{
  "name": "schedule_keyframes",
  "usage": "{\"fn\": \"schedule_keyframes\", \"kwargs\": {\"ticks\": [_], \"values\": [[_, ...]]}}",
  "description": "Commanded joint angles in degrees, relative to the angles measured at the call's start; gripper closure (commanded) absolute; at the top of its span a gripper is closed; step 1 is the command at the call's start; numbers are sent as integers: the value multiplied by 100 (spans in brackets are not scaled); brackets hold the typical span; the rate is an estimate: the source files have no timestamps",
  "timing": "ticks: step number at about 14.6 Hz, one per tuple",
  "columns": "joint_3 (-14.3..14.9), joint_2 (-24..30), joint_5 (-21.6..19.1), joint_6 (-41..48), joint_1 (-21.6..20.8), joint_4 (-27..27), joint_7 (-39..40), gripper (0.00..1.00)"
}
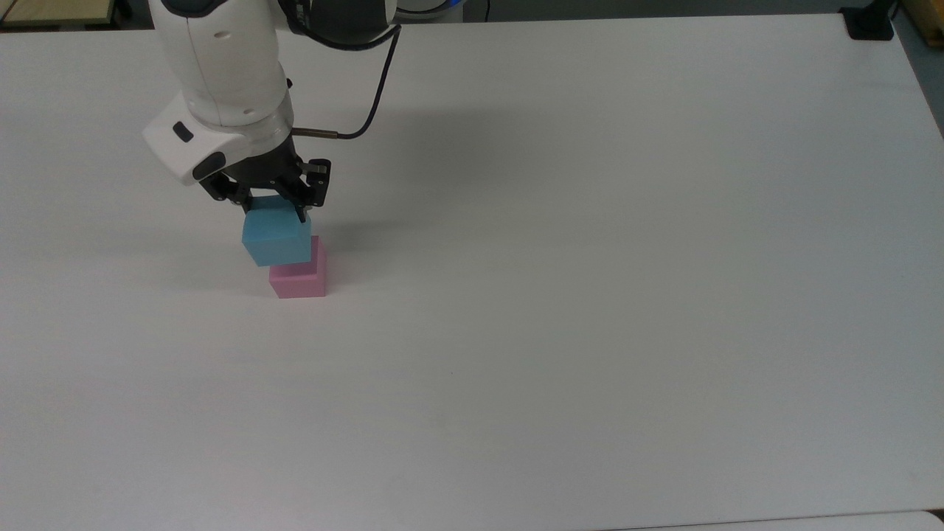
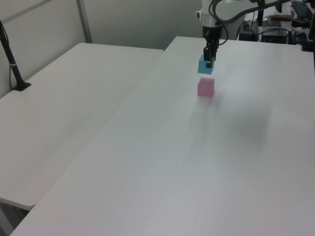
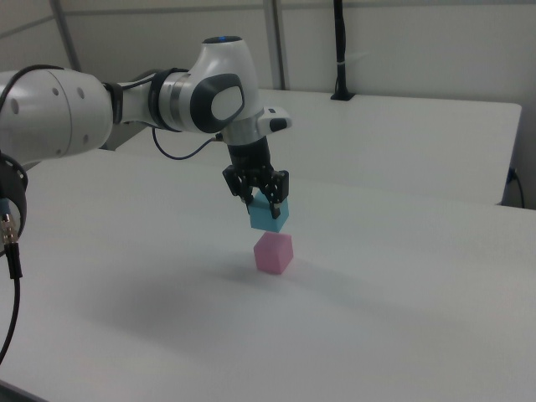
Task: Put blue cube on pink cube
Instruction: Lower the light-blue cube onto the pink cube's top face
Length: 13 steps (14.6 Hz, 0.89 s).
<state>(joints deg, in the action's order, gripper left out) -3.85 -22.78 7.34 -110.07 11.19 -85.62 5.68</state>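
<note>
My gripper is shut on the blue cube, a small sky-blue block that hangs in the air. The pink cube rests on the white table. In the right view the blue cube hovers a short gap above the pink one, nearly straight over it and apart from it. In the top view the blue cube covers the pink cube's upper left part.
A black cable runs from the wrist toward the table's far edge. A second white table adjoins on the left view's left, with a black post on it. A black mount sits at the top view's upper right corner.
</note>
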Motion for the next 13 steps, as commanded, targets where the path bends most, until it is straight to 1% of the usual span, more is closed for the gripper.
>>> {"fn": "schedule_keyframes", "kwargs": {"ticks": [1, 2, 4, 13], "values": [[60, -86, 197, -216, -99, -86, -259, 55], [51, -104, 302, -312, -108, -130, -434, 55], [51, -104, 356, -471, -108, -227, -594, 55], [33, -69, 400, -498, -170, -472, -673, 55]]}}
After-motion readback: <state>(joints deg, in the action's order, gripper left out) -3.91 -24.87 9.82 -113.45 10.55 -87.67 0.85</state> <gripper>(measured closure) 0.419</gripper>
